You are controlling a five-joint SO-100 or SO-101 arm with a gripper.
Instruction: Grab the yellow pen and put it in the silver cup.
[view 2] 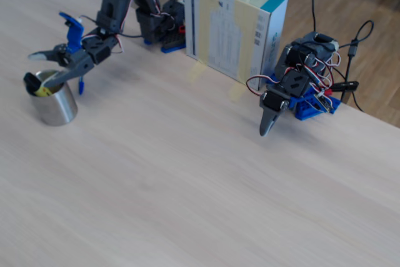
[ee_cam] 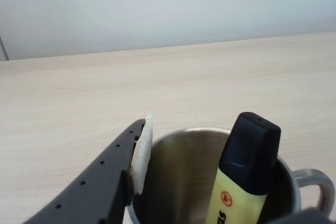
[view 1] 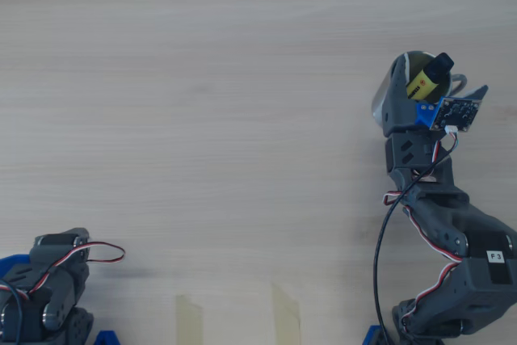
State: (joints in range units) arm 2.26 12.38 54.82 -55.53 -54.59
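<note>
The dark grey arm reached from its base at five o'clock in the overhead view up toward two o'clock, its elbow bent and wrist stretched forward. Its two-fingered hand (view 1: 422, 78) hung over the rim of the silver cup (view 2: 55, 105). In the wrist view the black fingers (ee_cam: 100, 187) stood parted, one at seven o'clock, the other a sliver at five o'clock, neither pressing the yellow pen (ee_cam: 239, 182).

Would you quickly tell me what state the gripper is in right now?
Gripper: open, jaws spread over the silver cup; the yellow pen stands inside, released.
</note>
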